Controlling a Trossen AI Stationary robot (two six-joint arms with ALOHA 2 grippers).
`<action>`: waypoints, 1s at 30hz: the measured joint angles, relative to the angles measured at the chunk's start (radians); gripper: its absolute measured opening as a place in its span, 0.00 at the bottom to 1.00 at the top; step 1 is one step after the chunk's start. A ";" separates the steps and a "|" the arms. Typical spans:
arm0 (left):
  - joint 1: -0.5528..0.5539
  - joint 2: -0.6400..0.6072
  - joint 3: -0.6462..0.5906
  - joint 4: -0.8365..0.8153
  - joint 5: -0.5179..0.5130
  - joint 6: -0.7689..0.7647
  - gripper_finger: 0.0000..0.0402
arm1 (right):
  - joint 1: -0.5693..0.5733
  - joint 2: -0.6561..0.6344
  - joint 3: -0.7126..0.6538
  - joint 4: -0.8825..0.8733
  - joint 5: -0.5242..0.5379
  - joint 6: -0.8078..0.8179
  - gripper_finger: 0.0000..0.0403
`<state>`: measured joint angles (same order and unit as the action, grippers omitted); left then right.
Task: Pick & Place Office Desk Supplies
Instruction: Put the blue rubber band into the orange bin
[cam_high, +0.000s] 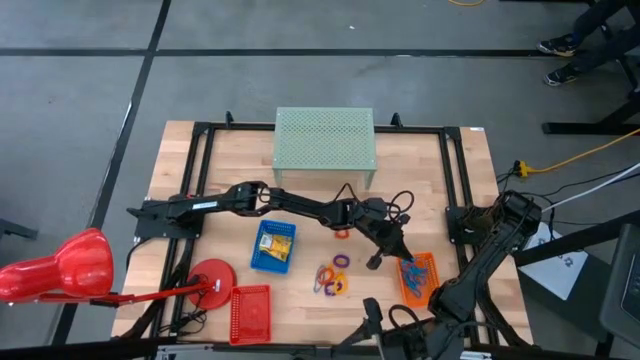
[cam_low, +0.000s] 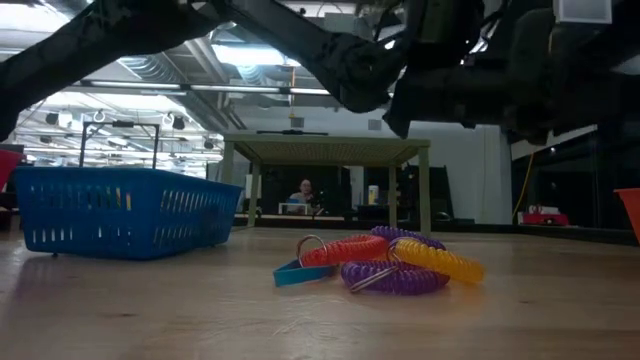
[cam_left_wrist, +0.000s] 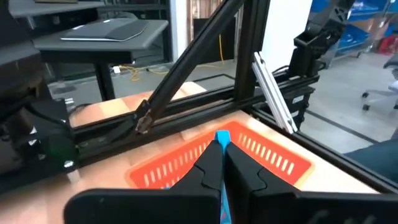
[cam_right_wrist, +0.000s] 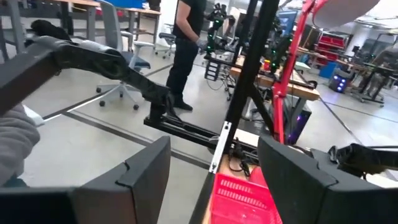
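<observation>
Over the orange tray (cam_high: 418, 280), the left gripper (cam_left_wrist: 222, 163) stands clamped tight on a thin blue loop (cam_left_wrist: 223, 138), which juts up between its fingertips along their line; the tray lies directly beneath and ahead, so release looks close. Farther off, coiled loops (cam_high: 331, 280) lie in a cluster mid-table. Wide-open and empty, the right gripper (cam_right_wrist: 214, 180) waits well behind, at the table's near edge.

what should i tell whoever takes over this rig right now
Left tool: shut on a thin blue item, above the orange tray.
Right tool: open, empty, parked at the table's near right edge.
Done: blue items lie in the orange tray, yellow ones in the blue tray.
Left: drop the blue item; sort the coiled loops mid-table and one orange loop. The red tray looks empty.
</observation>
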<state>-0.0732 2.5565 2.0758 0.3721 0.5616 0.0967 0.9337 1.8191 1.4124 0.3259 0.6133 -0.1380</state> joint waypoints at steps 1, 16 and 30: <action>-0.004 0.000 0.000 0.001 -0.001 -0.002 0.00 | -0.003 0.000 0.000 -0.001 0.000 0.003 0.60; -0.016 0.051 0.000 -0.015 -0.075 -0.032 0.02 | -0.010 0.000 0.000 -0.006 -0.038 0.025 0.60; -0.022 0.048 0.001 -0.029 -0.060 -0.033 0.39 | -0.010 0.000 0.000 -0.014 -0.038 0.025 0.60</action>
<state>-0.0954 2.6049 2.0769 0.3429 0.5018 0.0635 0.9241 1.8191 1.4124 0.3119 0.5755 -0.1127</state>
